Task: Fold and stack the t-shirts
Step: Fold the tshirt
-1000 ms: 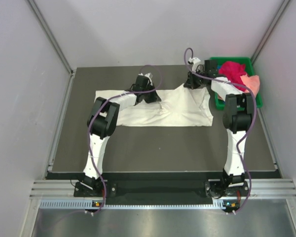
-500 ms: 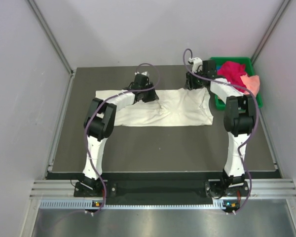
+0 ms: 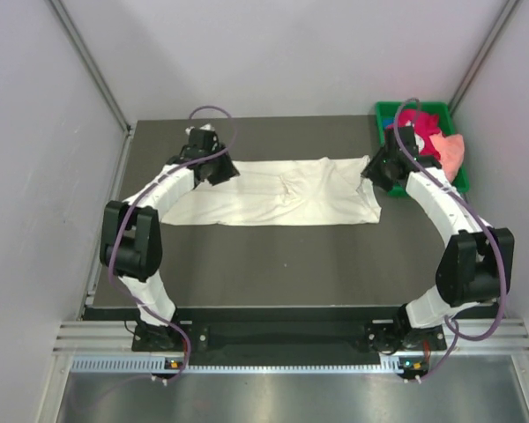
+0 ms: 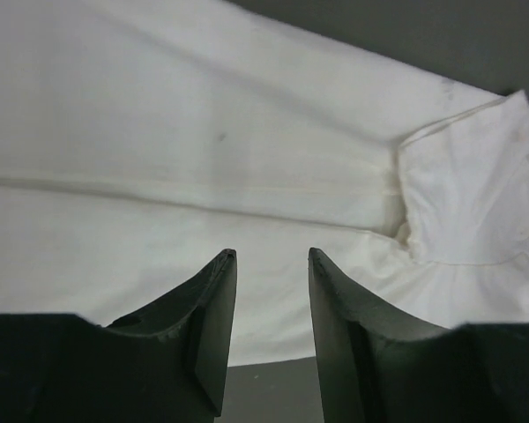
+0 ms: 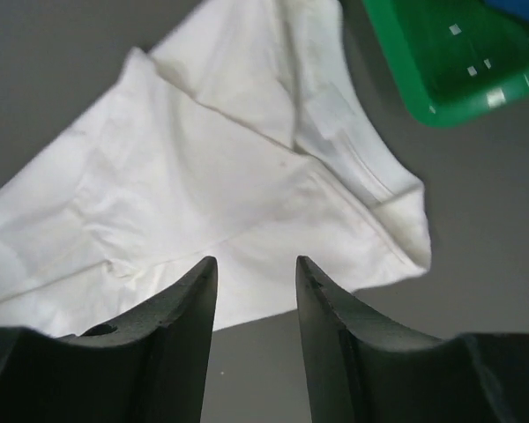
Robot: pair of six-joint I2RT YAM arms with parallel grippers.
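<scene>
A cream-white t-shirt (image 3: 282,198) lies spread out as a long band across the far half of the dark table. My left gripper (image 3: 219,170) hovers over its far left part, open, with nothing between the fingers; the left wrist view shows flat cloth (image 4: 203,132) below that gripper (image 4: 269,256). My right gripper (image 3: 371,173) hangs open over the shirt's right end, where a folded sleeve (image 5: 361,176) shows beyond this gripper (image 5: 256,262). A magenta-red t-shirt (image 3: 420,122) and a peach-pink t-shirt (image 3: 452,152) lie crumpled in the tray.
A green plastic tray (image 3: 383,110) stands at the far right corner, close to the right gripper; its corner (image 5: 423,97) shows in the right wrist view. Grey walls enclose the table on three sides. Bare dark table (image 3: 291,264) lies in front of the shirt.
Both grippers have opened and let go of the shirt. The left arm swung out to the left end, the right arm to the right end. The shirt now lies flatter.
</scene>
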